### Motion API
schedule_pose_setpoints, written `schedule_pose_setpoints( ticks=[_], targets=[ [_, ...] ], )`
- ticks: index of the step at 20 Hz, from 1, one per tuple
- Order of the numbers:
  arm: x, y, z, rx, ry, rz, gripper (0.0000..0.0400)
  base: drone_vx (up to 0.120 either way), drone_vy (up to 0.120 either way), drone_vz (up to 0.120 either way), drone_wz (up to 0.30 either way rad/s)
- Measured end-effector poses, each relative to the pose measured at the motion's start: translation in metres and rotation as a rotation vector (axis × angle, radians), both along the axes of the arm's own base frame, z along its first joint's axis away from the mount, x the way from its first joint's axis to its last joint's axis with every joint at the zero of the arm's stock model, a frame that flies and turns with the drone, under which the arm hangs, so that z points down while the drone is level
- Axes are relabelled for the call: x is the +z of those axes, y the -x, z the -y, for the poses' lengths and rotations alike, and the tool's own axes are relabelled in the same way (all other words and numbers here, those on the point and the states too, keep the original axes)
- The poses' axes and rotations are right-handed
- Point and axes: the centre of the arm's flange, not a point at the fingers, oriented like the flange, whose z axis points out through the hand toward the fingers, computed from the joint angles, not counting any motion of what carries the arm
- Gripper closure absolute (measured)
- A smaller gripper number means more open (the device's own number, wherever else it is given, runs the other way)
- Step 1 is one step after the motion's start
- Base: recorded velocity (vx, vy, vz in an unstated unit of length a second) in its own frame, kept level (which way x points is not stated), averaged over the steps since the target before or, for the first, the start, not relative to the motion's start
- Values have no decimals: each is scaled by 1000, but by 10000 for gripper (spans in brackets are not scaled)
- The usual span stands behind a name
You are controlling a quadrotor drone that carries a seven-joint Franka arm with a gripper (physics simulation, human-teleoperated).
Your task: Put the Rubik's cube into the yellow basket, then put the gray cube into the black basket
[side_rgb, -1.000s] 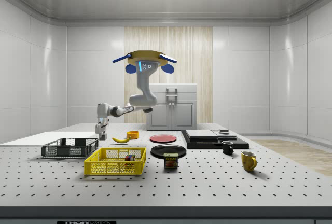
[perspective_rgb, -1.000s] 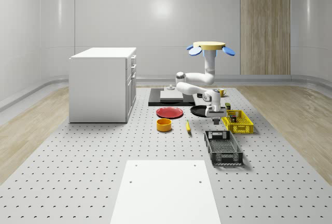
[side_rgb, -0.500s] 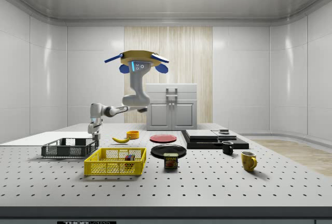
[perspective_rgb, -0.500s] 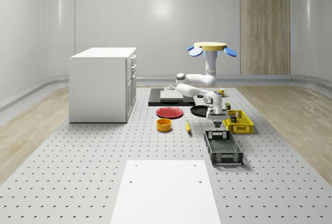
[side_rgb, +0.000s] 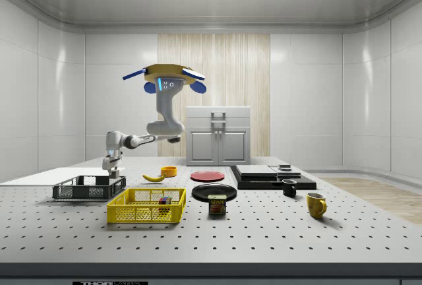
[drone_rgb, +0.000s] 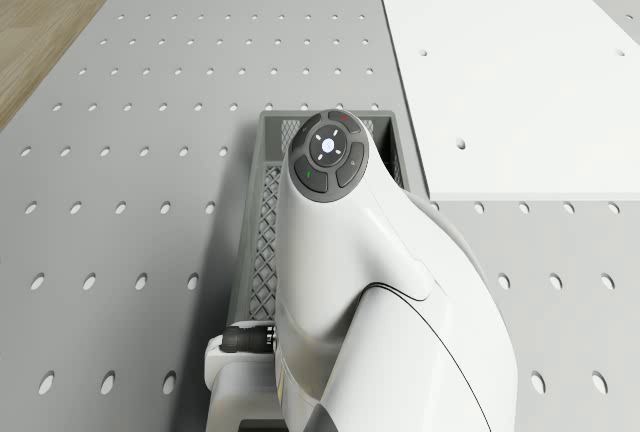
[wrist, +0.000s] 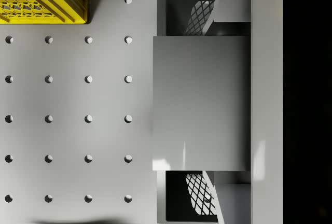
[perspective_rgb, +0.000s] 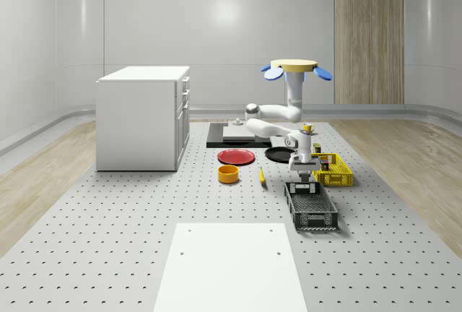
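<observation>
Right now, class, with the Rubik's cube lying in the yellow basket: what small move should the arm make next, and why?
Probably move the tool a little further in, toward the black basket's middle, before lowering and opening it. The gray cube sits between the fingers, and the black basket lies under it. In the side view the tool hangs just above that basket's end nearer the yellow basket, while the drone hovers above the table.

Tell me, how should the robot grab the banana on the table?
Probably from straight above, pinching the banana across its middle. It lies flat on the table, long and thin, so its two long sides look easiest to squeeze. Right now the gripper is shut on the gray cube above the black basket, with the drone hovering over the table.
</observation>
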Motion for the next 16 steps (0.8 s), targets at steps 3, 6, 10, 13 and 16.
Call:
schedule_pose_setpoints(
  ticks=[3,6,10,13,16],
  targets=[
    [0,0,0,0,0,0,150,120,0,0,0],
    [0,0,0,0,0,0,150,120,0,0,0],
    [0,0,0,0,0,0,150,120,0,0,0],
    [3,0,0,0,0,0,150,93,0,0,0],
    [13,0,0,0,0,0,150,0,0,0,0]
  ],
)
